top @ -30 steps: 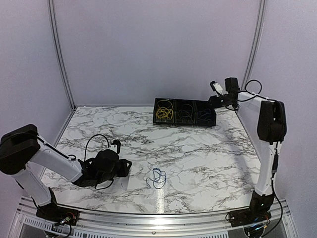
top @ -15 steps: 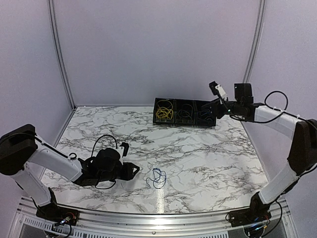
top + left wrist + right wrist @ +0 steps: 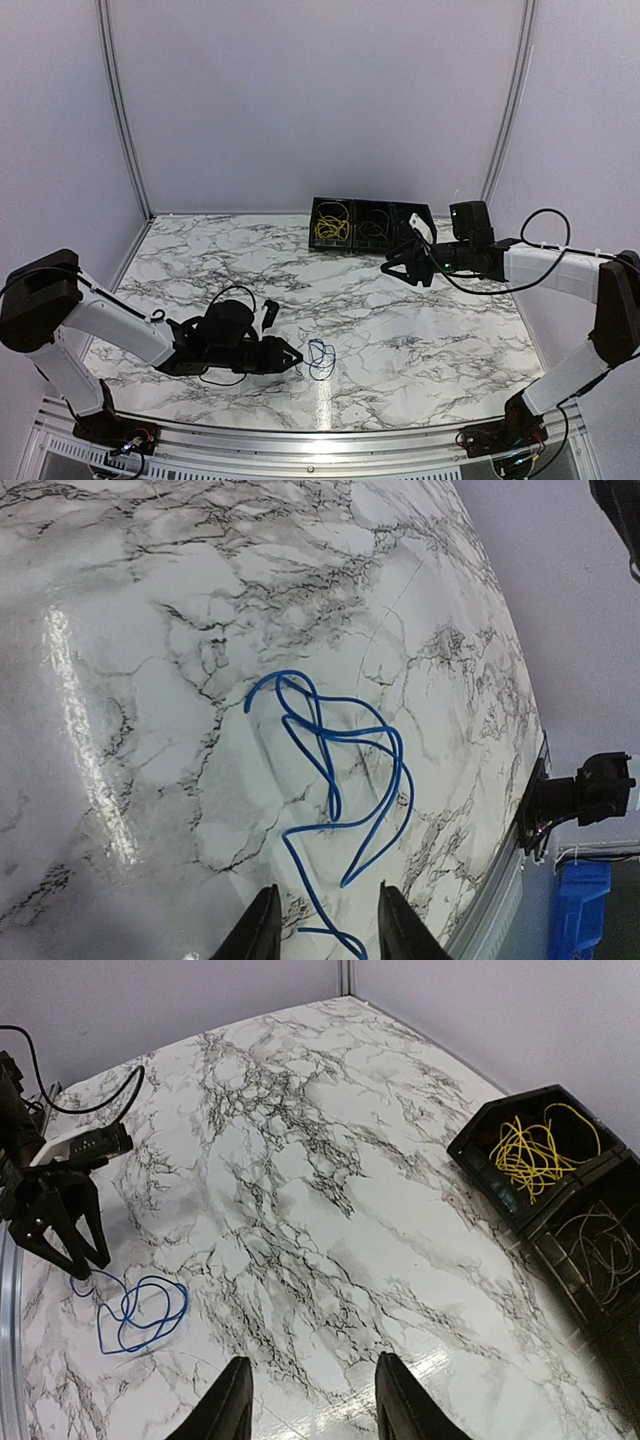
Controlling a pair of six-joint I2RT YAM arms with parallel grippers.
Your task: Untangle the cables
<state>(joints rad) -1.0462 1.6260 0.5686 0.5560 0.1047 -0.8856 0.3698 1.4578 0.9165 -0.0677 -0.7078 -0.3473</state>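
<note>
Pushed left claw (image 3: 322, 910) forward to thin blue looped wire (image 3: 320, 358) near the counter's (image 3: 420, 325) near edge, jaws apart; swung right claw (image 3: 312, 1388) off black compartmented tray (image 3: 370, 249), likewise apart, empty.

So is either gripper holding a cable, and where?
Nothing is held. The left gripper is open, with an end strand of the blue cable lying between its fingertips, ungripped. The right gripper is open and empty.
</note>
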